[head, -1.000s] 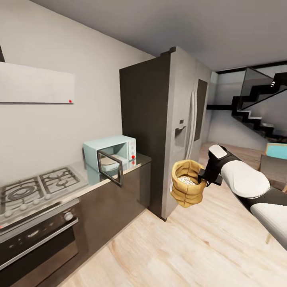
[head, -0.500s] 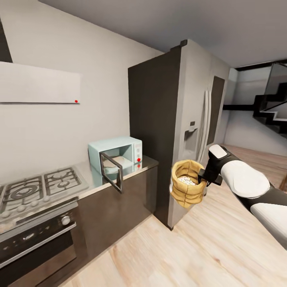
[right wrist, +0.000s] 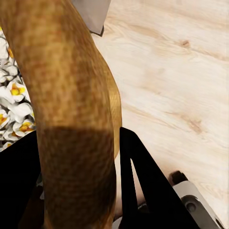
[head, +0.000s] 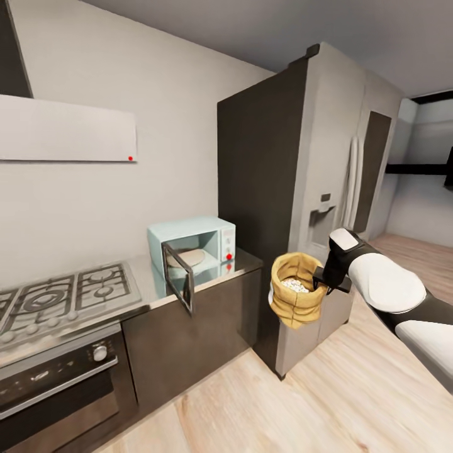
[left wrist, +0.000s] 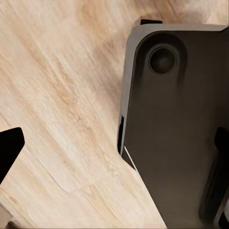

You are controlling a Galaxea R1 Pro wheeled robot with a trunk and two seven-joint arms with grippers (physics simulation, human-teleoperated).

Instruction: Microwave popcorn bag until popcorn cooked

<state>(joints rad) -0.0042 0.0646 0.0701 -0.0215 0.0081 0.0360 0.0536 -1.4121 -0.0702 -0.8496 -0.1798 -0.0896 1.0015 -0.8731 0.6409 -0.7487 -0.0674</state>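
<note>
Popcorn bag held in the air over the wood floor, in front of the grey fridge, well apart from the countertop; white-yellow popcorn visible inside. Right gripper clamped on the bag's rolled rim. Microwave on the countertop, door swung open beside the gas hob; left gripper: state cannot be told.

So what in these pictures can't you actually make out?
- Left gripper, left wrist view: its fingers are cut off by the picture's edges, so open or shut is unclear.
- Popcorn bag, head view: its far side is hidden by the right gripper pinching its rim.
- Microwave, head view: the knobs are too small to read.
- Oven, head view: cut off by the picture's edge.
</note>
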